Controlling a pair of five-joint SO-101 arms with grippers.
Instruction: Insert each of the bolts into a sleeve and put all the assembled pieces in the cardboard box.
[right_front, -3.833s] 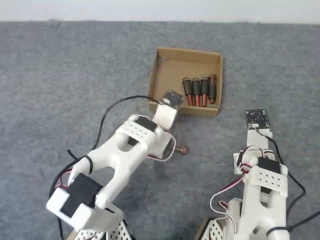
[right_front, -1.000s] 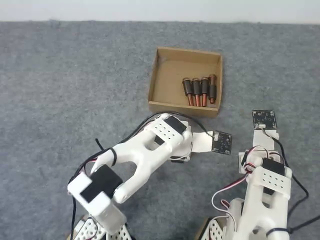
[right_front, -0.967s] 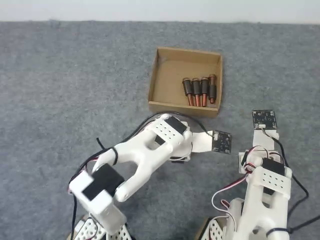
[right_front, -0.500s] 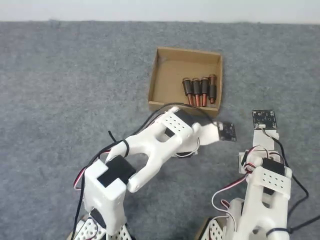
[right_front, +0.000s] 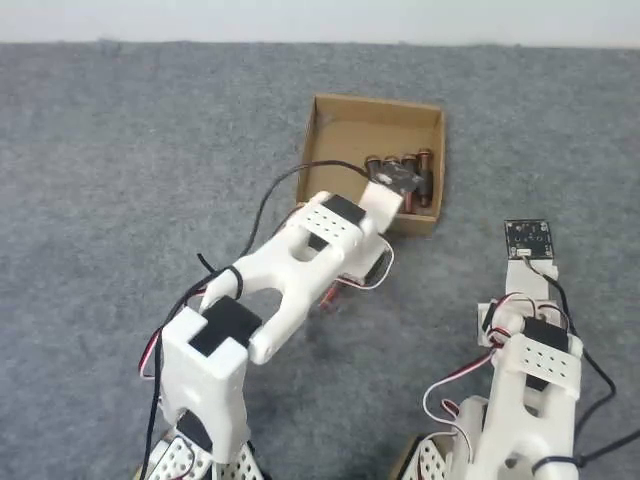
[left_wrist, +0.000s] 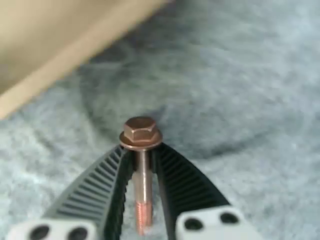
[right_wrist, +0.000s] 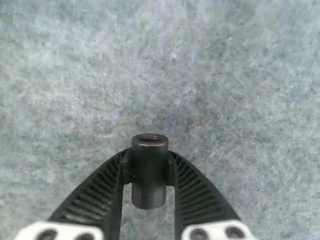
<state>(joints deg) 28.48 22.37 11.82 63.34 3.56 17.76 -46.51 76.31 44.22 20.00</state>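
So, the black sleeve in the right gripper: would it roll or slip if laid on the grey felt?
The sleeve looks rigid, smooth, round, so on its side it could roll, though the fuzzy grey felt would probably slow it. Its smooth wall might slip, yet the ribbed fingers of the right gripper seem to hold it well.

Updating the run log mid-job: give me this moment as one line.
left gripper: shut on bolt | right gripper: shut on sleeve | cardboard box: holds assembled pieces | bolt not yet in sleeve
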